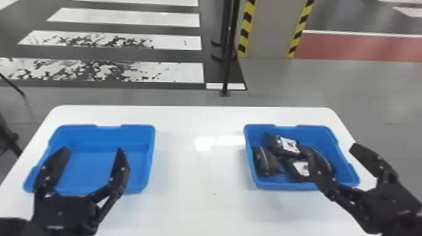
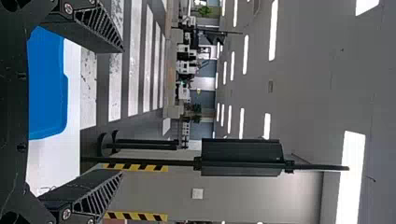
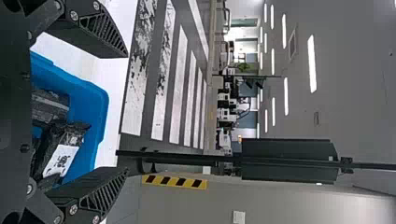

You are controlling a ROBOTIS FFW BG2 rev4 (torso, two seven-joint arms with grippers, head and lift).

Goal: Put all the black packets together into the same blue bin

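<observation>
Several black packets point(image 1: 266, 160), some with white labels, lie together in the right blue bin point(image 1: 256, 181); in the right wrist view a labelled packet point(image 3: 60, 151) rests inside the bin point(image 3: 95, 98). My right gripper point(image 1: 334, 153) is spread wide over that bin's right part, one finger covering some of the packets, nothing held. In its wrist view the right gripper point(image 3: 127, 112) is open. The left blue bin point(image 1: 103, 157) holds nothing visible. Above its near part my left gripper point(image 1: 92, 150) stands open; its wrist view shows the left gripper point(image 2: 122, 109) parted beside the bin point(image 2: 46, 88).
Both bins stand on a white table point(image 1: 201, 175), with a wide gap between them. Beyond the table's far edge a black pole point(image 1: 228, 62) rises from the floor near a pillar point(image 1: 270, 31) with yellow-black striped edges.
</observation>
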